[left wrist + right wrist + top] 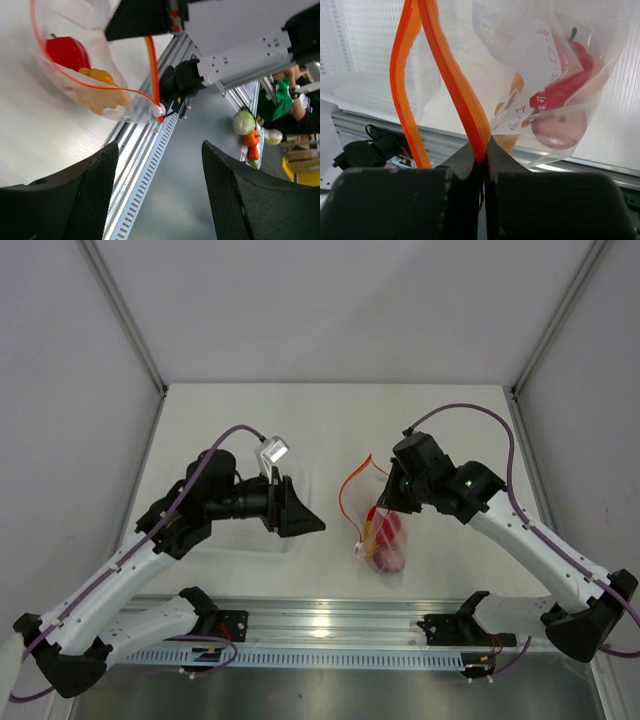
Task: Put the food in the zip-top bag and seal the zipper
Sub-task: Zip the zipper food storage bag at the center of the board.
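The zip-top bag [386, 543] hangs clear and floppy at the table's middle front, its mouth gaping. Its red-orange zipper [350, 492] loops open in two separate strips [449, 75]. Inside are the red pepper [565, 82], the round purple piece [560, 127] and the orange-yellow piece [512, 87]. My right gripper [384, 505] is shut on one zipper strip [484, 155] and holds the bag up. My left gripper [312, 523] is open and empty, left of the bag [100, 75] and apart from it, its fingers [75, 200] wide apart.
A rigid clear tray [262, 540] with a dotted base lies under my left arm and shows behind the bag in the right wrist view [360, 55]. An aluminium rail [330, 625] runs along the table's near edge. Spare toy vegetables [247, 131] lie off the table.
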Action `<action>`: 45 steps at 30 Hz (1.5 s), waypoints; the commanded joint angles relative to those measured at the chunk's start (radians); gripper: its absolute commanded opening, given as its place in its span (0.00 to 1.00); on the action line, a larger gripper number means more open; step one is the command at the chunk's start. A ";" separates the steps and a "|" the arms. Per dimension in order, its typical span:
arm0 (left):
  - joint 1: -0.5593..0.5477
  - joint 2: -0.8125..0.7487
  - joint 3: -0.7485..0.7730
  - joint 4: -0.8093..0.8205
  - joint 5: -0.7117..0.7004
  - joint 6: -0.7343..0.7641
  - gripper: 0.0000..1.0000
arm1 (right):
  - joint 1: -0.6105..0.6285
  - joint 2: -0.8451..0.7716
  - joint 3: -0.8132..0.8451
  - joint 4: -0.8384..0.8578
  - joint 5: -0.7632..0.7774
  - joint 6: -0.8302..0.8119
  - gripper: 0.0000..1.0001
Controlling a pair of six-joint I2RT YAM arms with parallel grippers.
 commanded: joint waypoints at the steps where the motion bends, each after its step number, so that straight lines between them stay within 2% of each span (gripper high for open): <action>1: -0.111 -0.050 -0.024 0.063 -0.052 0.069 0.70 | -0.003 -0.033 -0.004 0.044 0.057 0.102 0.00; 7: -0.161 -0.064 -0.075 0.095 -0.096 0.050 0.71 | 0.007 -0.013 -0.006 0.052 0.080 0.144 0.00; 14: -0.297 -0.012 -0.035 0.066 -0.321 0.101 0.76 | 0.012 -0.011 0.000 0.061 0.082 0.172 0.00; 15: -0.341 -0.001 -0.017 0.049 -0.406 0.119 0.76 | 0.015 -0.013 0.002 0.058 0.083 0.176 0.00; 19: -0.414 0.055 0.020 0.018 -0.562 0.121 0.76 | 0.021 -0.003 0.011 0.043 0.101 0.208 0.00; 25: -0.447 0.083 0.029 0.057 -0.632 0.100 0.74 | 0.044 0.017 0.023 0.023 0.129 0.225 0.00; 29: -0.471 0.143 0.060 0.038 -0.688 0.103 0.69 | 0.049 0.012 0.025 0.026 0.141 0.235 0.00; 33: -0.490 0.164 0.057 0.058 -0.695 0.100 0.62 | 0.049 0.009 0.028 0.015 0.154 0.239 0.00; 45: -0.546 0.223 0.083 0.052 -0.721 0.103 0.56 | 0.049 0.007 0.034 0.015 0.154 0.235 0.00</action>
